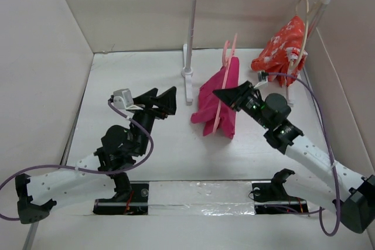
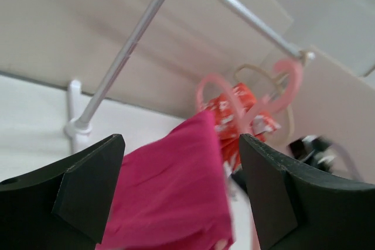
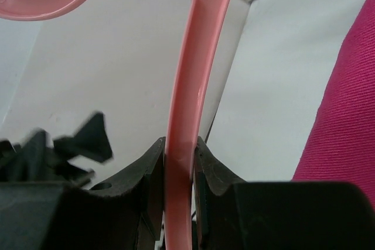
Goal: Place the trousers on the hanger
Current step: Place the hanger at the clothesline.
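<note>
Now then, pinching the hanger (image 3: 186, 86) tight on its thin stem with the right gripper (image 3: 180, 147), jaws pressed onto the plastic from both sides. Holding it up on edge above the table (image 1: 140, 62), hook pointing toward the far wall, most likely to let cloth hang free.

Draped over it already, the trousers (image 1: 208, 103): magenta folds spilling down to the left and near side of the bar, mid-scene, just right of the rack (image 1: 192, 39) post. Looks like most of the job done, though hard to say how evenly settled.

Over on the left, moving fast with the left gripper (image 1: 165, 95) spread wide, nothing between its fingers (image 2: 88, 185), aimed straight at the cloth, probably to tug or straighten.

Hanging at the far right of the rod, a floral garment (image 1: 281, 45), well apart. Worth watching for slippage off the narrow loop.
</note>
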You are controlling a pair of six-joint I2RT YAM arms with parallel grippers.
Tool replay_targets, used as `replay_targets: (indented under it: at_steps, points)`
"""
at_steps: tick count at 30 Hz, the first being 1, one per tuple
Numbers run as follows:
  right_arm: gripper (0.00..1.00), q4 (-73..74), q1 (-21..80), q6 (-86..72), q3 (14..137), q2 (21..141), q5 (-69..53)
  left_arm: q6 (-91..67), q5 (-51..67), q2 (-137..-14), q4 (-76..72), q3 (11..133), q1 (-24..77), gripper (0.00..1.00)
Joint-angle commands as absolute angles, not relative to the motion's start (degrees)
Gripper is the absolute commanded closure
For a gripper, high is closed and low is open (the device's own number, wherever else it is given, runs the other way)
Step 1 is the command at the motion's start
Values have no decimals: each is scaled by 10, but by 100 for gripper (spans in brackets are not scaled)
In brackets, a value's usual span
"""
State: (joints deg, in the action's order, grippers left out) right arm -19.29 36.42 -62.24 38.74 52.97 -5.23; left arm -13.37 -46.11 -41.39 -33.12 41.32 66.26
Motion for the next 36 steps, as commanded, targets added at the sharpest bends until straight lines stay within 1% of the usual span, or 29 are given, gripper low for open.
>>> replay_targets:
  at_steps: [1,2,4,6,8,10,11,14,18,25,36]
  points:
    - [100,-249,318,-556,513,550,-94,-142,-483,-439,-340,364,649,24]
    - [100,-216,299,-548,534,562,-97,-140,-497,-455,-341,349,639,24]
    - [100,-199,276,-538,586,597,-110,-146,-500,-470,-329,339,627,24]
    - [100,-219,240,-549,605,621,-142,-156,-484,-482,-324,330,616,24]
    - [100,-223,219,-567,641,656,-166,-163,-442,-486,-320,328,609,24]
    - [100,-215,196,-566,670,682,-175,-163,-425,-487,-325,323,609,24]
    - [100,-186,190,-561,708,706,-173,-165,-424,-488,-325,315,609,24]
    - [100,-158,164,-555,761,740,-183,-170,-435,-486,-331,302,604,24]
    - [100,-170,138,-575,796,800,-218,-176,-426,-476,-323,299,590,24]
    - [100,-149,103,-570,885,866,-258,-177,-424,-467,-334,288,584,24]
    - [100,-169,76,-596,921,909,-282,-182,-412,-475,-334,291,584,25]
